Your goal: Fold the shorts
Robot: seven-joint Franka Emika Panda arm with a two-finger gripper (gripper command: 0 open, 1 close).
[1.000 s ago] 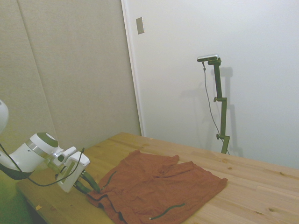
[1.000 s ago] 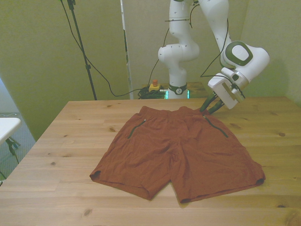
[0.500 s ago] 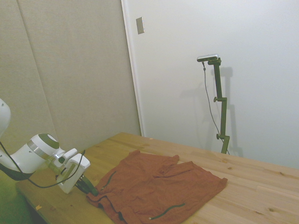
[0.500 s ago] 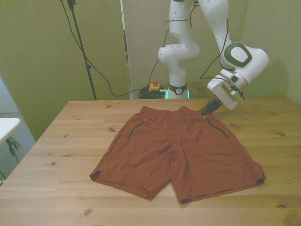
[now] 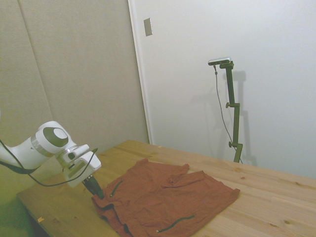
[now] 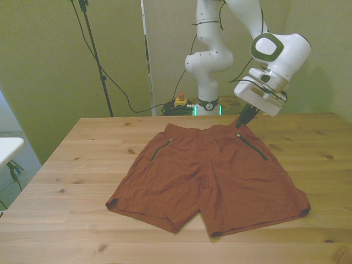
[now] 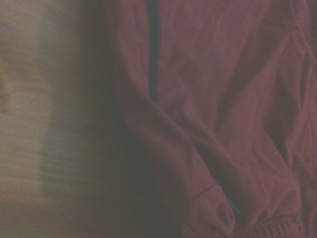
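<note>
Shorts (image 6: 206, 176) flat on table (image 6: 77, 165), waistband toward far edge, legs toward near edge; front view's right waistband corner slightly lifted. Gripper (image 6: 242, 120) at that corner, fingers pinched narrow on the cloth, looks like corner held and raised just off the wood. Side view agrees: gripper (image 5: 97, 191) tip at bunched edge of shorts (image 5: 163, 200). Wrist view blurred: red cloth (image 7: 213, 114) with dark pocket slit, table beside it.

Step in hand, judged: corner grabbed, fold about to be carried across.
- Lift only enough to clear the flat layer; too high drags whole garment.
- Carry in low arc toward the opposite side or hem, keeping edge taut.
- Watch for grip on one layer only; thin pinch may slip.
- Lay down with edges aligned before release, not dropped from height.
- Far leg unweighted, may slide; move slow.
</note>
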